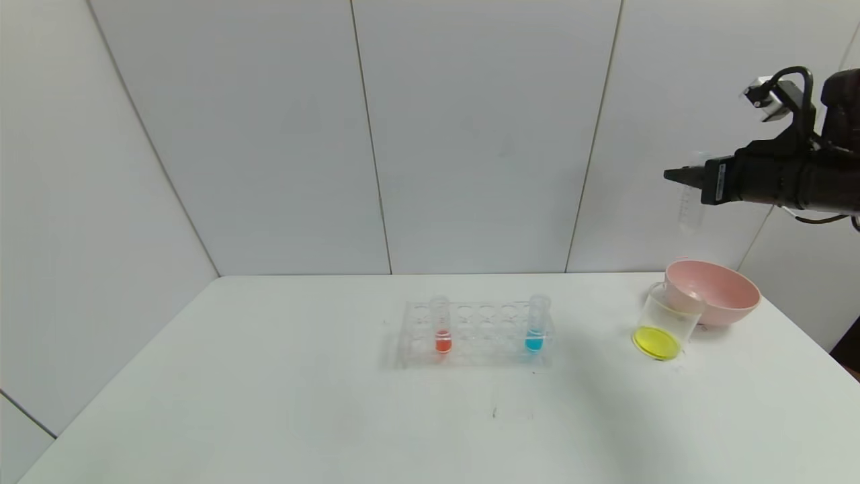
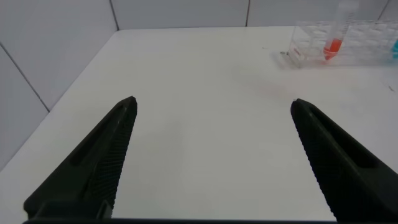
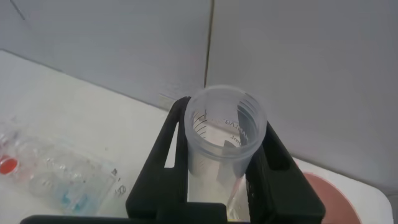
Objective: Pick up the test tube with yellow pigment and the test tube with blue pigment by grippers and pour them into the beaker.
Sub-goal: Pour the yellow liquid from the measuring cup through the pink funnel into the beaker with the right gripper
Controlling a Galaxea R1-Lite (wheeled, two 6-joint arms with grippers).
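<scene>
High at the right, above the table, my right gripper (image 1: pixel 678 176) is shut on a clear graduated test tube (image 3: pixel 225 134). No liquid shows in that tube, and its open mouth sits between the fingers (image 3: pixel 177 143). Below it the beaker (image 1: pixel 665 316) stands on the table with yellow liquid (image 1: pixel 656 341) at its bottom. The test tube with blue pigment (image 1: pixel 536 329) stands upright at the right end of the clear rack (image 1: pixel 477 333). My left gripper (image 2: pixel 212 101) hangs open over bare table on the left, holding nothing.
A tube of orange-red liquid (image 1: pixel 441 329) stands near the rack's left end. A pink bowl (image 1: pixel 722 289) sits right behind the beaker, near the table's right edge. White walls close the back and left.
</scene>
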